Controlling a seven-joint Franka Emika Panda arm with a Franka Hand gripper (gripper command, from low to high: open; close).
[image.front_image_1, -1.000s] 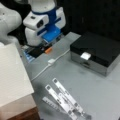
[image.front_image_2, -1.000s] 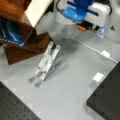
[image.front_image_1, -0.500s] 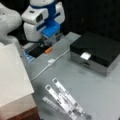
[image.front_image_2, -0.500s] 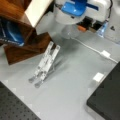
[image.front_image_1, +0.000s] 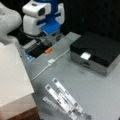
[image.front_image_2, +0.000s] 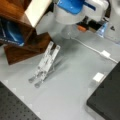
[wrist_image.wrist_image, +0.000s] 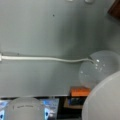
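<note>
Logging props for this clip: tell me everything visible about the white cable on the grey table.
The white cable is thin, round and looks plastic-coated. It lies flat on the grey table, running in a loose line in both front views, with a small blocky white connector partway along. One end leads toward a clear round dome, below the gripper. In the wrist view it reaches that dome. Nothing grips it.
</note>
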